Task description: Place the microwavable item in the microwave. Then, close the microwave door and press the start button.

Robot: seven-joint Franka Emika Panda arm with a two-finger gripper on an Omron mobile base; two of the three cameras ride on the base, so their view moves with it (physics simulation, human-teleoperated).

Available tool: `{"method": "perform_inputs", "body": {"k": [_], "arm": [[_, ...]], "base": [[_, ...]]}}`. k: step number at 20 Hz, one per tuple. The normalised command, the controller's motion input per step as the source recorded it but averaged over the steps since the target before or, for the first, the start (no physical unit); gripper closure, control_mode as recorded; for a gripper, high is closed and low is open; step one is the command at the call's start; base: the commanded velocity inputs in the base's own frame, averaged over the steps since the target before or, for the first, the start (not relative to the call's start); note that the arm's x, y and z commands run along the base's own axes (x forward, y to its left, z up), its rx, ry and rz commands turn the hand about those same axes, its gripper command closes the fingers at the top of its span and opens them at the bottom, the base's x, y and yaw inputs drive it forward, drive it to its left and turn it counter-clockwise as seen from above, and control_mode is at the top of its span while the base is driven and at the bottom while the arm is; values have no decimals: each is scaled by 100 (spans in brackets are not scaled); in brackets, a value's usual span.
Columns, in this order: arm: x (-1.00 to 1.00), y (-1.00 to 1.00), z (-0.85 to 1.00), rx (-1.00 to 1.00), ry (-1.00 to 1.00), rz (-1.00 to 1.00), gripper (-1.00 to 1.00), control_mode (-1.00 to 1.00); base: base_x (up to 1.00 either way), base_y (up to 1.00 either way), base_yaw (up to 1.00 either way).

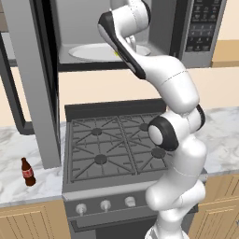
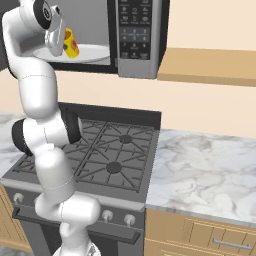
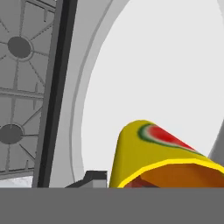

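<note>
The yellow cup [image 3: 153, 157] with a red-orange mark lies tilted just over the white turntable [image 3: 166, 65], inside the open microwave [image 2: 136, 67]. My gripper [image 3: 112, 181] is shut on the cup near its rim; one dark fingertip [image 3: 94, 177] shows left of it and the other is hidden. In the right base view the cup [image 2: 70, 42] sits beside my hand [image 2: 59, 40] above the turntable [image 2: 92, 52]. The microwave door [image 1: 37, 93] hangs wide open at the left. A dark keypad [image 1: 203, 23] is on the microwave's right.
Below the microwave stands a gas stove [image 1: 112, 144] with black grates. A brown cola bottle [image 1: 28, 172] stands on the marble counter [image 1: 14, 154] left of the stove. More counter [image 2: 205, 170] lies to the right, under a wooden shelf [image 2: 210, 65].
</note>
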Motion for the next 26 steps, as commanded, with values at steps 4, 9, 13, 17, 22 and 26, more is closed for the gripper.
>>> {"method": "perform_inputs", "body": {"k": [4, 9, 13, 17, 22, 26], "arm": [[0, 0, -22, -5, 15, 0, 100, -100], [12, 0, -17, -1, 6, 2, 100, -100], [14, -2, -6, 0, 1, 4, 100, -100], [12, -1, -11, 0, 2, 5, -100, -100], [0, 0, 0, 0, -9, 4, -100, -100], [13, 0, 0, 0, -9, 4, -100, -100]], "base": [[0, 0, 0], [0, 0, 0], [0, 0, 0], [0, 0, 0], [0, 0, 0], [0, 0, 0]]}}
